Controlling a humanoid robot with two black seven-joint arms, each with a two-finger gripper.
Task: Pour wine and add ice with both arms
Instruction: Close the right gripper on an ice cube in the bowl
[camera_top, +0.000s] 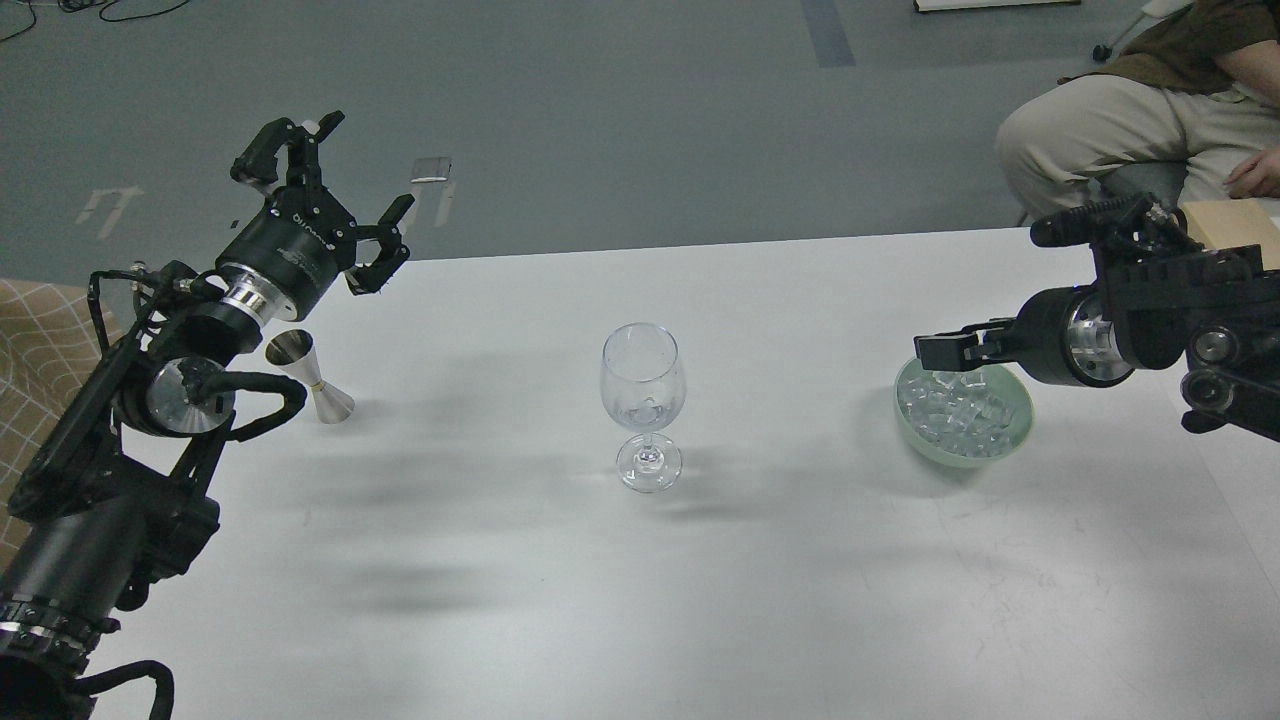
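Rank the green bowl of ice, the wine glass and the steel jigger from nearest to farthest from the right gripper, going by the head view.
Measured from the right gripper:
1. Green bowl of ice: directly beneath the gripper, on the table's right side.
2. Wine glass: mid-table, to the gripper's left.
3. Steel jigger: far left, beside the left arm.

The desk (760, 590) is white. The bowl (1010, 432) is pale green, its ice (955, 412) clear with whitish glints. The glass (642, 400) is colourless, the jigger (312, 378) steel-grey. Both arms are black with silver rings. The floor (620, 110) is grey-green.
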